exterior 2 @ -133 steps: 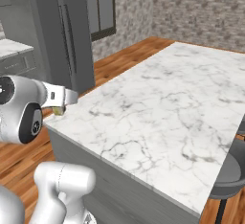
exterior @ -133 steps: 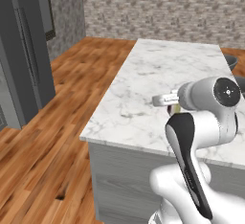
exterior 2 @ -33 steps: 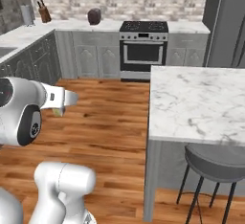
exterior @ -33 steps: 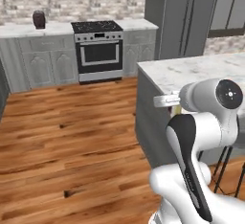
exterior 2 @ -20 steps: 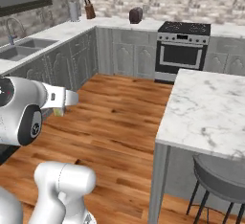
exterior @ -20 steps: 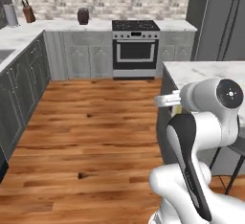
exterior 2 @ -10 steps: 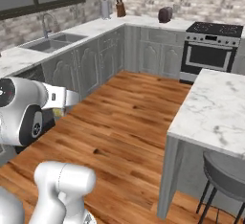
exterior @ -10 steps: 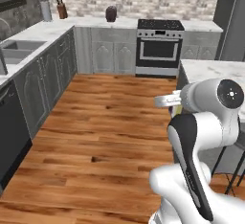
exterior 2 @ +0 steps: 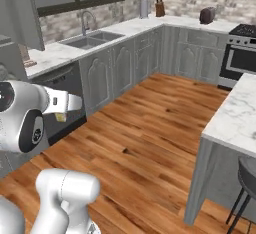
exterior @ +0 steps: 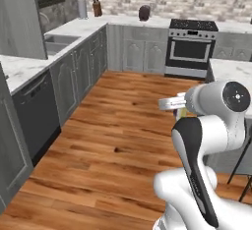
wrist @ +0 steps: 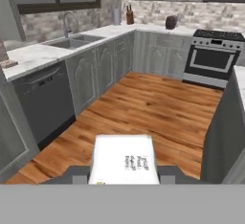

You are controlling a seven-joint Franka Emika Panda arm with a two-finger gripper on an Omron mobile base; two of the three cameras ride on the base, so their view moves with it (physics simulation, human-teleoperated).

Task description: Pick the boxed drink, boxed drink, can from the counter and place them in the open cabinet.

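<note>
The gripper (wrist: 123, 179) sits at the bottom centre of the hand view, its jaws closed on a boxed drink (wrist: 124, 160). The cream-white carton stands between the two dark fingertips (wrist: 76, 174), its printed face turned toward the camera.

In the left base view the carton (exterior: 179, 111) shows as a yellowish sliver at centre right, tucked beneath the gripper (exterior: 170, 104), just left of the arm's large white joint. In the right base view the same carton (exterior 2: 61, 116) hangs under the gripper (exterior 2: 67, 102) at middle left.

Ahead of the carton, a broad stretch of wood floor (wrist: 148, 103) lies open through the middle of the frame. Grey cabinets with a dark dishwasher (wrist: 45, 103) line the left edge under a pale countertop holding a sink (wrist: 74, 40). A stove (wrist: 213, 59) stands at upper right. The white marble counter (exterior 2: 235, 115) edges the right side of the right base view, with a dark stool (exterior 2: 247, 175) below it.
</note>
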